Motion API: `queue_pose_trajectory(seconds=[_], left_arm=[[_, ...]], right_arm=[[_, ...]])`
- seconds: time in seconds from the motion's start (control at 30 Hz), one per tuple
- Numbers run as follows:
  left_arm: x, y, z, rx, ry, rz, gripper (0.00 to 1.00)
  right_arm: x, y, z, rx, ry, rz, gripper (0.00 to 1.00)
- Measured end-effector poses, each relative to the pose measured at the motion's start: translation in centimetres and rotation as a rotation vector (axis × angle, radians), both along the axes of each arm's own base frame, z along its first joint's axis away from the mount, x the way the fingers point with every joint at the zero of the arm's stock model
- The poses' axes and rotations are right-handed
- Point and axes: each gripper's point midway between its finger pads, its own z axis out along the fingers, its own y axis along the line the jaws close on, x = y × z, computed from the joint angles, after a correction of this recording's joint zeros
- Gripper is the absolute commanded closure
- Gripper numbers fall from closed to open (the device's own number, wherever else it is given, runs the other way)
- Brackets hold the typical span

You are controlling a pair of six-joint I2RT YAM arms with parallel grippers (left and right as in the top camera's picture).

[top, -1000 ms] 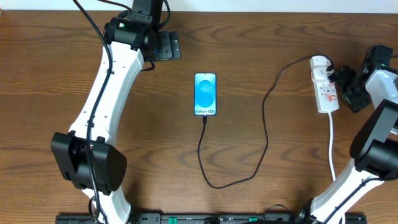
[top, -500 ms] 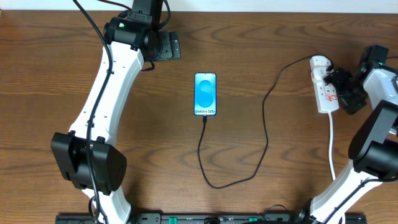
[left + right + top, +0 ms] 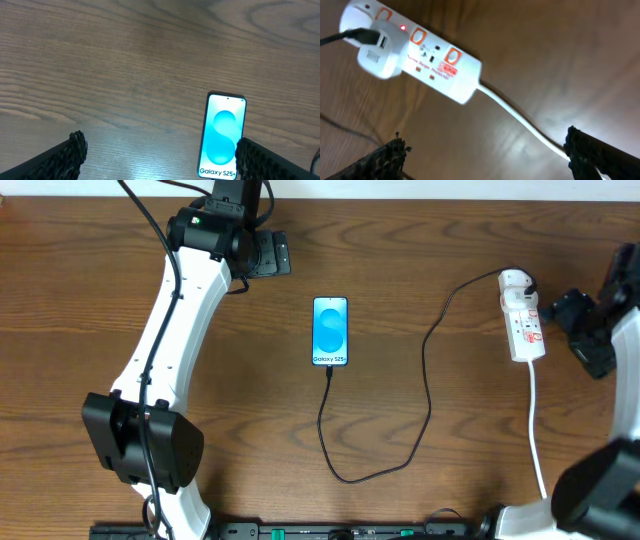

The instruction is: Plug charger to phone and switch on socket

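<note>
Charger (image 3: 428,380) runs from the phone (image 3: 331,331) to the socket (image 3: 522,325), whose red light glows. Left gripper (image 3: 160,159) and right gripper (image 3: 485,149) are spread wide, empty

The black charger (image 3: 428,380) links the lit blue phone (image 3: 330,331) to the white socket (image 3: 523,330), its red lamp glowing.

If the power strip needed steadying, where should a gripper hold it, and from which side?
Probably from above, pinching across the narrow width of the power strip near its cord end. It lies flat with both long sides free, while the charger occupies the rounded end.
</note>
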Motion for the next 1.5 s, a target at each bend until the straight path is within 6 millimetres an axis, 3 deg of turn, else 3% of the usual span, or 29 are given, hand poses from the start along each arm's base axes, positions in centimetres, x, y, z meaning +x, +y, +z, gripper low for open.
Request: queue_pose_trajectory(seconds=[0.17,0.37,0.47,0.53,0.67,0.8,1.07,1.5], left_arm=[[0.0,0.0,0.0,0.001,0.001,0.000,0.04],[0.0,0.0,0.0,0.000,0.000,-0.001,0.04],[0.0,0.0,0.0,0.000,0.000,0.000,0.04],[0.0,0.0,0.0,0.000,0.000,0.000,0.04],[0.0,0.0,0.0,0.000,0.000,0.000,0.04],[0.0,0.0,0.0,0.001,0.000,0.000,0.04],[0.0,0.0,0.0,0.000,0.000,0.000,0.04],[0.0,0.0,0.0,0.000,0.000,0.000,0.04]], right_arm=[[-1.8,1.7,3.9,-0.067,-0.100,0.033,0.01],[-5.6,6.8,4.4,-0.108,-0.228,0.169,0.01],[-7.6,8.4,4.9,-0.128,-0.320,0.215,0.01],[-8.8,8.9,5.5,-0.141,-0.372,0.229,0.01],[-13.1,9.7,6.3,-0.154,-0.426,0.237,0.01],[-15.5,10.3,6.4,-0.143,-0.440,0.245,0.01],[-16.2,12.1,6.4,-0.063,-0.468,0.294,0.01],[-16.5,12.3,5.5,-0.066,-0.472,0.323,0.01]])
